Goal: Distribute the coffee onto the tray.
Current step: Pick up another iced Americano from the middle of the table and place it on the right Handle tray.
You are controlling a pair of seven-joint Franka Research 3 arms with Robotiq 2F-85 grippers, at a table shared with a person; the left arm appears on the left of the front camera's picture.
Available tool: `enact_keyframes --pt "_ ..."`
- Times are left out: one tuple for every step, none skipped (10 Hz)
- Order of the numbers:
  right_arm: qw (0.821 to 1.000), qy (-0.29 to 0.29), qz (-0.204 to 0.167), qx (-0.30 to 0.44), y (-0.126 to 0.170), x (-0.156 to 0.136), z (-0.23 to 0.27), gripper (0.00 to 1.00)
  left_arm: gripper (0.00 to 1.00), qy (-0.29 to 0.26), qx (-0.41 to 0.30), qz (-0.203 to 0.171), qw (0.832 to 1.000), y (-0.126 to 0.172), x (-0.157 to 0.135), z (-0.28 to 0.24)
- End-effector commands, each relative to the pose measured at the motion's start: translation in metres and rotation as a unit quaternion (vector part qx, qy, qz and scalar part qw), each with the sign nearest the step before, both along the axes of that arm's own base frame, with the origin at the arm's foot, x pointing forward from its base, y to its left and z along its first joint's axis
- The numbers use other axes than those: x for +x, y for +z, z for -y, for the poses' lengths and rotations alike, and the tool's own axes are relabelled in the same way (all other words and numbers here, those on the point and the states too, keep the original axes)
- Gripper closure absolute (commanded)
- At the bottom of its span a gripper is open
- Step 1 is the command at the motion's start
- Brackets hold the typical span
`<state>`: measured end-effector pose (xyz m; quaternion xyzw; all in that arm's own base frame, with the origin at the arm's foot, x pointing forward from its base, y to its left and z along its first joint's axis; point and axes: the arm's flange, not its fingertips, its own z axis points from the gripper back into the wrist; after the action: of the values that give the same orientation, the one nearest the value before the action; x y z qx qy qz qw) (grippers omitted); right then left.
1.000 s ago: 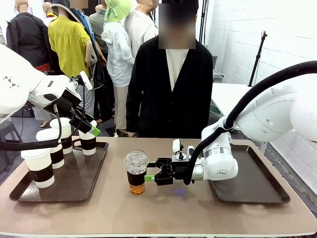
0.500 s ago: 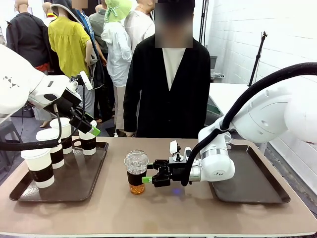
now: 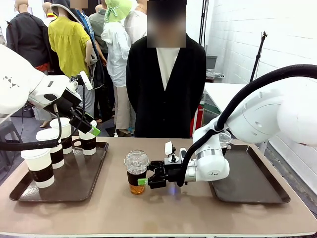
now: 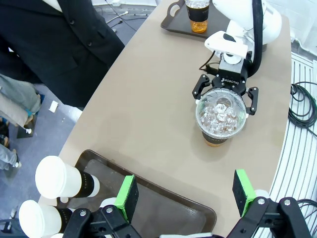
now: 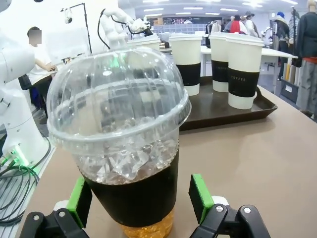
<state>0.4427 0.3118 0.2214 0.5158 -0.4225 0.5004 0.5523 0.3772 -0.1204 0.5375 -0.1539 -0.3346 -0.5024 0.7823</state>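
Beige surface (image 3: 99, 208) carries one iced dome-lidded cup (image 3: 136, 171) upright at its middle, between the spread fingers of the right end effector (image 3: 146, 181), which reaches in level from the cup's right and grips nothing yet. A second iced cup (image 4: 197, 12) sits on the right tray (image 3: 252, 191). Four white cups (image 3: 38, 166) crowd the left tray (image 3: 84, 186), where the left end effector (image 4: 187, 193) hovers wide open and empty, farther away.

white arms (image 3: 257, 116), green-padded black grippers (image 3: 146, 179)
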Motion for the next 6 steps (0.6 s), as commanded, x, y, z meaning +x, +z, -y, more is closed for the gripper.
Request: enact_keyframes --pt "1.000 0.013 -0.005 -0.015 -0.004 0.008 -0.012 0.00 0.00 -0.004 0.000 -0.001 1.000 0.000 0.001 -0.002" --pt "1.000 0.016 -0.004 -0.015 -0.004 0.009 -0.015 0.00 0.00 -0.004 0.000 -0.001 1.000 0.000 0.001 -0.002" --pt "1.000 0.016 -0.003 -0.015 -0.004 0.011 -0.018 0.00 0.00 -0.004 0.000 -0.001 1.000 0.000 0.001 -0.002" --pt "1.000 0.015 -0.004 -0.014 -0.003 0.013 -0.021 0.00 0.00 -0.004 0.000 -0.001 1.000 0.000 0.001 -0.002" --pt "1.000 0.015 -0.005 -0.014 -0.003 0.014 -0.023 0.00 0.00 -0.004 0.000 -0.001 1.000 0.000 0.001 -0.002" --pt "1.000 0.018 -0.004 -0.013 -0.003 0.013 -0.024 0.00 0.00 -0.004 0.000 -0.001 1.000 0.000 0.001 -0.002"
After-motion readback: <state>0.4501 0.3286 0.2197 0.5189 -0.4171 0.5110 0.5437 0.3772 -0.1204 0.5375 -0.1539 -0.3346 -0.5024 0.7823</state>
